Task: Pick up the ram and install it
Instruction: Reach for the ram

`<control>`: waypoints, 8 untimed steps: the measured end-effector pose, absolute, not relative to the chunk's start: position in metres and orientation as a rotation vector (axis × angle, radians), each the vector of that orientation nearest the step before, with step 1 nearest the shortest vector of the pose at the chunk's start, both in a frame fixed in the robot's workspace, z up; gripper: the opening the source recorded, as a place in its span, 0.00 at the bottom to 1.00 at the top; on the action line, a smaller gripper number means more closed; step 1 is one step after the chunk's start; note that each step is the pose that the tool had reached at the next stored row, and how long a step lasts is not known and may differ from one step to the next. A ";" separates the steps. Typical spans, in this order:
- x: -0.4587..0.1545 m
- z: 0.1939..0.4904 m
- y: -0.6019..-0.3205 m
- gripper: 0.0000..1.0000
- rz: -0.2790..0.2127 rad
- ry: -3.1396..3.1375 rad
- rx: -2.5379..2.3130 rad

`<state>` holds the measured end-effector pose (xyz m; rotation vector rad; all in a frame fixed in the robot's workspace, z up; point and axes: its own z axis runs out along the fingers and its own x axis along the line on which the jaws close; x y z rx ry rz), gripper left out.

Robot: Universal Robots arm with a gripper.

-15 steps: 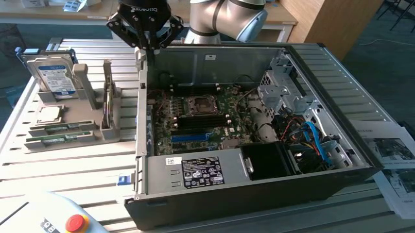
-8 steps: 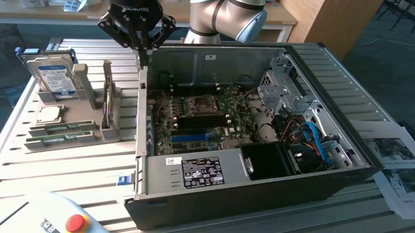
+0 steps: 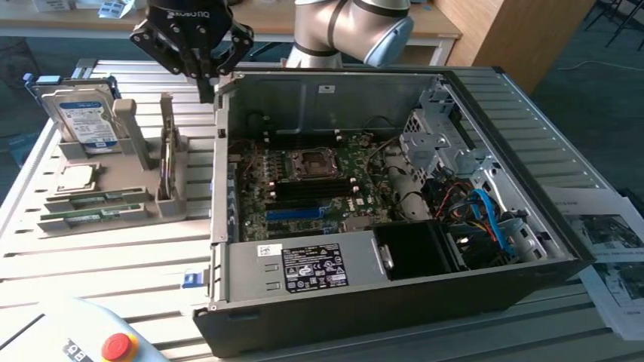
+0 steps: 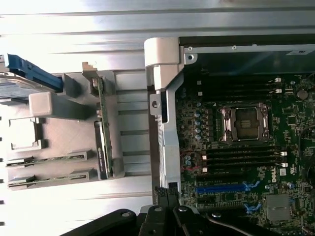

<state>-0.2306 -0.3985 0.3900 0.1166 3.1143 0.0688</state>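
Observation:
Two green ram sticks (image 3: 93, 200) (image 3: 89, 218) stand on edge in slots at the near end of a grey holder (image 3: 121, 121), on the exterior view's left; the wrist view shows them too (image 4: 47, 160) (image 4: 47, 178). My gripper (image 3: 207, 92) hangs above the gap between the holder and the open computer case's left wall (image 3: 223, 151). It is shut, with nothing seen between the fingertips (image 4: 165, 196). It sits well above and behind the ram sticks, touching neither. Black memory slots (image 3: 302, 193) (image 4: 241, 157) lie beside the empty processor socket (image 3: 310, 164).
The holder also carries a hard drive (image 3: 86, 113), a square silver chip (image 3: 78, 177) and an upright card (image 3: 167, 158). A blue slot (image 3: 298, 213) crosses the motherboard. Cables and a drive cage (image 3: 443, 143) crowd the case's right. A red stop button (image 3: 119, 345) sits near; papers (image 3: 614, 249) lie right.

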 end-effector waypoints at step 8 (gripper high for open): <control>-0.252 0.389 -0.399 0.10 0.069 3.114 0.117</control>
